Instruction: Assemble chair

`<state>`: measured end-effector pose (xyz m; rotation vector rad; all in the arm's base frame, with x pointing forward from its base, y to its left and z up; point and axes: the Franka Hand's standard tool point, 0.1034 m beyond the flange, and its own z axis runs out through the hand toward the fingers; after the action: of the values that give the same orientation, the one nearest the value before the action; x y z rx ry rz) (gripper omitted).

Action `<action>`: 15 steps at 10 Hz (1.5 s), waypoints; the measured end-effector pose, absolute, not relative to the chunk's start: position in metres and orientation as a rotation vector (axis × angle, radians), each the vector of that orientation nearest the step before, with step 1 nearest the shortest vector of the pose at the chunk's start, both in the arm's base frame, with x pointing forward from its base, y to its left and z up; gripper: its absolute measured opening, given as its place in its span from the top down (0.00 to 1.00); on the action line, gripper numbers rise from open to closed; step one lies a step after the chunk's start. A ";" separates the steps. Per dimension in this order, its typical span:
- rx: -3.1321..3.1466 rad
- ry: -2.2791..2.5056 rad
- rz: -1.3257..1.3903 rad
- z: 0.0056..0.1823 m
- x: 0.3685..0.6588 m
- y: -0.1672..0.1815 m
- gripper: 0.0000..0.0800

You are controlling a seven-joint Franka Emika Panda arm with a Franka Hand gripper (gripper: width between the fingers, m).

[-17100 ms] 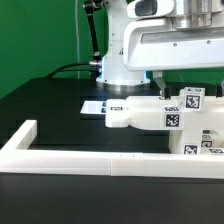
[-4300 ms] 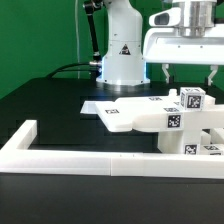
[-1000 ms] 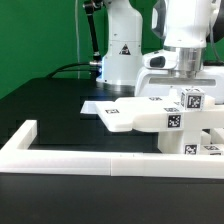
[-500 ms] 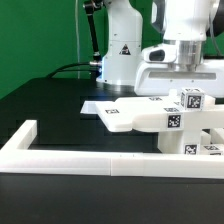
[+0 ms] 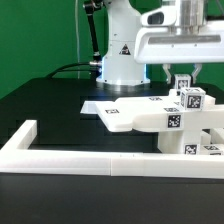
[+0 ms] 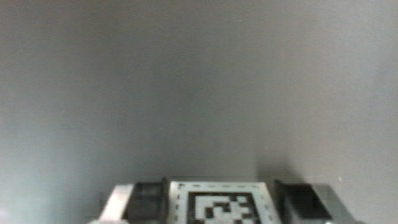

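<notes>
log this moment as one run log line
phase: lift | fingers: shut on tagged white chair piece | chair assembly: on table, inside border wall

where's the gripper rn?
Exterior view: the gripper is at the exterior view's right, just above the chair, shut on a small tagged chair piece. Wrist view shows that piece between the fingers.

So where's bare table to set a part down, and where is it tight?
Free: the black table on the exterior view's left, between the border wall and the robot base. Crowded: the exterior view's right, where the chair parts stack up by the marker board, under the gripper, which is shut on a tagged piece.
</notes>
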<state>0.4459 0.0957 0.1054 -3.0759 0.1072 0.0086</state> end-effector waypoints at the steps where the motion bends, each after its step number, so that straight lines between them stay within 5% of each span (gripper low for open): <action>1: -3.079 0.105 0.001 0.101 0.444 0.096 0.65; 4: -3.080 0.090 0.007 0.101 0.445 0.093 0.65; 9: -3.065 0.022 0.014 0.135 0.508 0.059 0.65; 15: -3.077 -0.024 -0.017 0.132 0.532 0.053 0.65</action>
<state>0.5323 0.0526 0.1316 -3.0767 -0.0238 -0.0173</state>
